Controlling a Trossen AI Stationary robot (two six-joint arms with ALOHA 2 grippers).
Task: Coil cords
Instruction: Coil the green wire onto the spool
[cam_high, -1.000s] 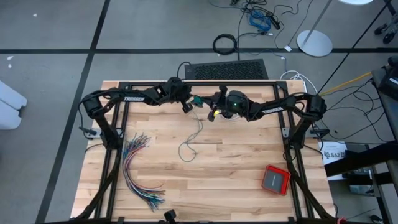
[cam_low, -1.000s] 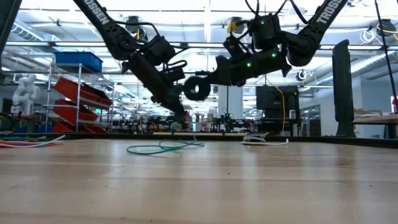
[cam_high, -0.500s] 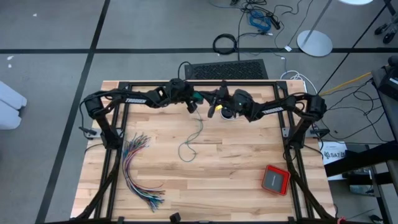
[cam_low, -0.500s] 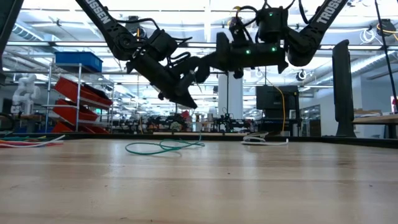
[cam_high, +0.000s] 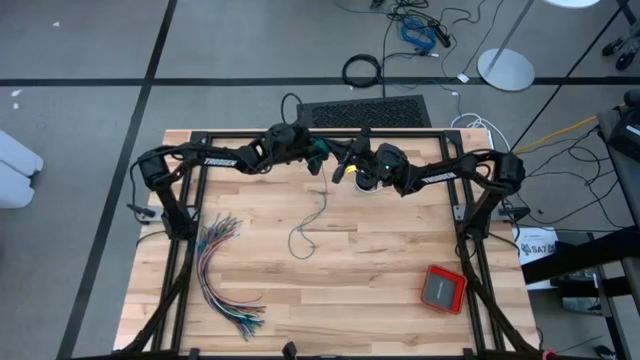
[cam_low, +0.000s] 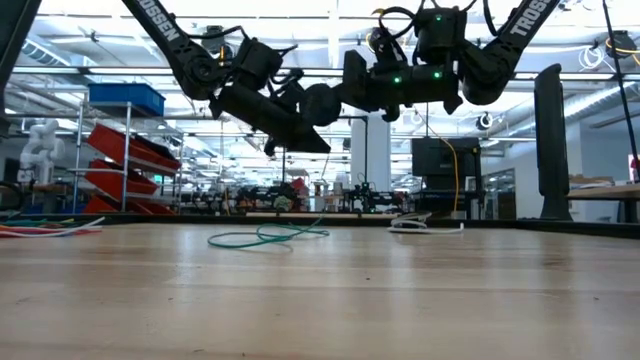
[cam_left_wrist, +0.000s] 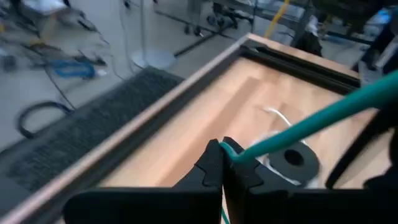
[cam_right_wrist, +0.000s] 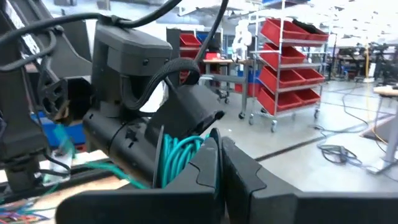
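Above the far edge of the table, the left gripper (cam_high: 318, 155) is pinched shut on the thin teal-green cord (cam_high: 318, 208), several turns of which already wrap a black spool in the right wrist view. Just right of it, the right gripper (cam_high: 340, 170) is closed too, on that spool. From the left gripper the cord hangs to a loose loop on the wooden tabletop (cam_high: 380, 270). It looks light, limp and springy, so I'd grip close to the wound turns.
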